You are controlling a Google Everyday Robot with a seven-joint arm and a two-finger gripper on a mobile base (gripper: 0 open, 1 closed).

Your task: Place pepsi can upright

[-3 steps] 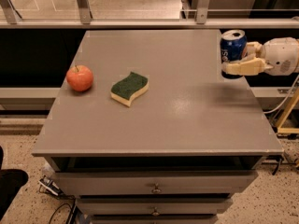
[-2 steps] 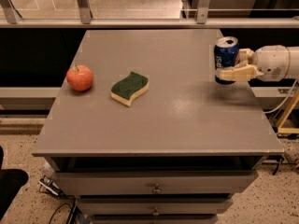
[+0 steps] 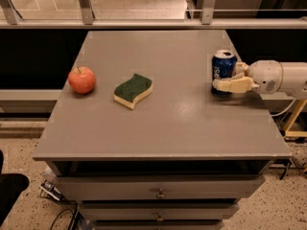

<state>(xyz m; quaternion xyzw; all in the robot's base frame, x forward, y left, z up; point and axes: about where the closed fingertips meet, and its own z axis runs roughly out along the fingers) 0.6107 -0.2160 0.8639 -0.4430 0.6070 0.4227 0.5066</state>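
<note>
The pepsi can [image 3: 223, 63] is blue with a silver top. It stands upright near the right edge of the grey table [image 3: 163, 123], with its base at or just above the surface. My gripper [image 3: 226, 78] reaches in from the right and is shut on the can. One cream finger [image 3: 232, 85] crosses the can's lower front, and the other is mostly hidden behind the can. The white arm [image 3: 280, 77] extends off the right side.
A red apple [image 3: 82, 79] sits at the table's left. A green and yellow sponge [image 3: 133, 90] lies right of the apple, near the middle. Drawers [image 3: 158, 190] are below the table's front edge. A railing [image 3: 144, 22] runs behind the table.
The gripper has carried the can left, inward from the table's right edge, and lowered it. The apple and sponge have not moved.
</note>
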